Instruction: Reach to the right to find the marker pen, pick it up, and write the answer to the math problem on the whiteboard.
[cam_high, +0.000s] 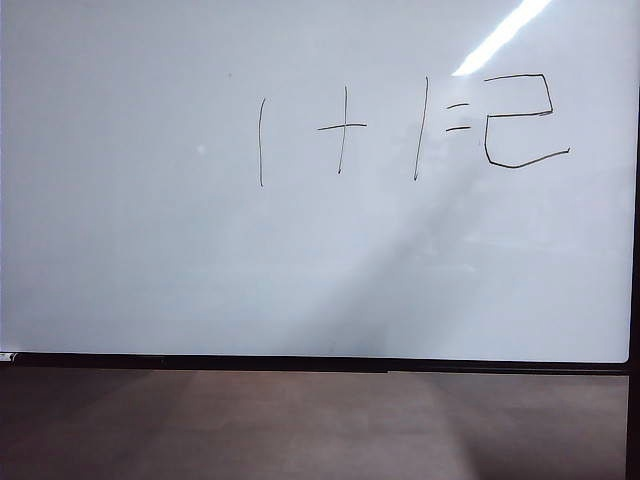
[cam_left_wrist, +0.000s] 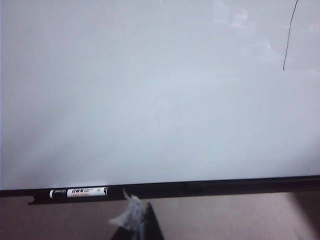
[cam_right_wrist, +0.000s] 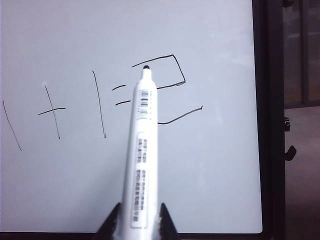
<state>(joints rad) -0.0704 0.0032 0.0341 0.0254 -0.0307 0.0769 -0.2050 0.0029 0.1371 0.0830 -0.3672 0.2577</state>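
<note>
While the right pincer (cam_right_wrist: 139, 220) grips the marker pen (cam_right_wrist: 140, 150) between its two dark fingers (cam_right_wrist: 166, 222), the pen's white barrel stands out in front of the right wrist camera with its small black tip up against the top stroke of the handwritten 2 (cam_right_wrist: 170, 87) – whether the tip touches the surface or hangs just off it cannot be told. Printed labels and a barcode run along the barrel. Behind it, the whiteboard (cam_right_wrist: 210, 175) carries the math problem (cam_right_wrist: 75, 107), one plus one equals, in thin black strokes, with the angular 2 just after the equals sign. In the exterior view the whiteboard (cam_high: 130, 260) fills nearly the whole picture, its thin black frame along the lower and right edges; the math problem (cam_high: 345, 130) sits in the upper middle and the 2 (cam_high: 520, 120) near the right edge, under a bright streak of reflected light (cam_high: 500, 35). No arm shows in that view. The left wrist view looks at a bare stretch of the whiteboard (cam_left_wrist: 150, 100), with a single thin stroke of the sum at the edge – below it, a second marker (cam_left_wrist: 77, 192) with a white label lies along the black frame. Something dark with a crumpled whitish scrap (cam_left_wrist: 127, 215) on it pokes in at the near edge of this view; it may be part of the left pincer, which is closed
</note>
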